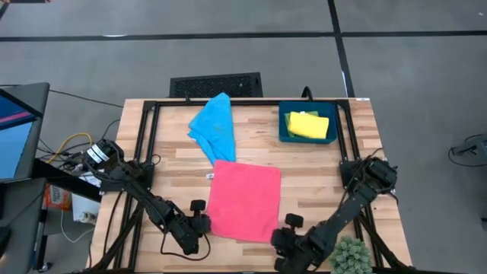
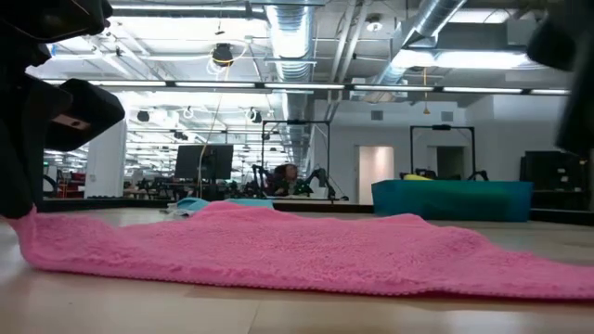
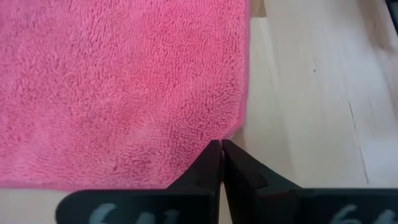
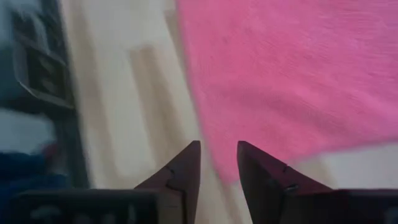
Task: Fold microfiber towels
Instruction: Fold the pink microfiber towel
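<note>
Your pink towel (image 1: 244, 199) is lying flat in the middle of the bench (image 1: 319, 171), near the front edge. Your left hand (image 3: 221, 155) has its fingers pressed together, pinching the towel's near-left corner. Your right hand (image 4: 218, 163) is spread a bit, empty, just above the near-right corner. Blue towel (image 1: 214, 125) is crumpled further back, and the yellow towel (image 1: 310, 125) sits folded in the tray (image 1: 284, 130).
</note>
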Robot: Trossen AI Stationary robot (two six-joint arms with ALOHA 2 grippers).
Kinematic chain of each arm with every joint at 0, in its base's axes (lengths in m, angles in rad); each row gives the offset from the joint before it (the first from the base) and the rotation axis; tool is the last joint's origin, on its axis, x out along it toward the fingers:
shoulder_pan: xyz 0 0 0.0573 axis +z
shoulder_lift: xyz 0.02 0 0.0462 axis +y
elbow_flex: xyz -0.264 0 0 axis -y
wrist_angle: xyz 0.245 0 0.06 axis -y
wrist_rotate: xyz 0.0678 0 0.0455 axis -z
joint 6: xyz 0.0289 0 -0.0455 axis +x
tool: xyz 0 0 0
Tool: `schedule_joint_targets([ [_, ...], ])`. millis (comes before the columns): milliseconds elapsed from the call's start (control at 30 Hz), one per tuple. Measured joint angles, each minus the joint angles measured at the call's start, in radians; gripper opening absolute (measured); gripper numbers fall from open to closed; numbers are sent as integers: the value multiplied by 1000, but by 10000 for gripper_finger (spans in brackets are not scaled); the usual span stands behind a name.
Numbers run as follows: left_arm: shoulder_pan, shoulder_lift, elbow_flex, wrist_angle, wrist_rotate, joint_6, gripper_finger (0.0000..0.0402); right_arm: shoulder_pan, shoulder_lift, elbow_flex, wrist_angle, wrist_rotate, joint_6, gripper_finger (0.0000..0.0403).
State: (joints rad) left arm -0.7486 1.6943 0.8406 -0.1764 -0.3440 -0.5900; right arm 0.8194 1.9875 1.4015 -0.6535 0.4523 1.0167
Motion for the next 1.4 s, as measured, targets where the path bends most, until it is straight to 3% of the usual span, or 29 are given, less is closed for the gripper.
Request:
schedule_joint_targets([
  [167,0,0,0,-2,0,5,0,12,33,-38,11,2,-1,128],
  [400,0,0,0,-6,0,5,0,-1,82,-52,167,-43,-123,138],
  [767,0,-1,1,-21,0,4,0,-23,119,-51,143,-110,-188,144],
  [867,0,-1,1,-21,0,4,0,-23,120,-51,129,-136,-171,122],
  [1033,0,-2,2,-16,23,-9,0,-35,115,-50,114,-207,-120,19],
  [1400,-50,-3,103,-59,175,-204,0,10,99,43,111,-328,-40,8],
])
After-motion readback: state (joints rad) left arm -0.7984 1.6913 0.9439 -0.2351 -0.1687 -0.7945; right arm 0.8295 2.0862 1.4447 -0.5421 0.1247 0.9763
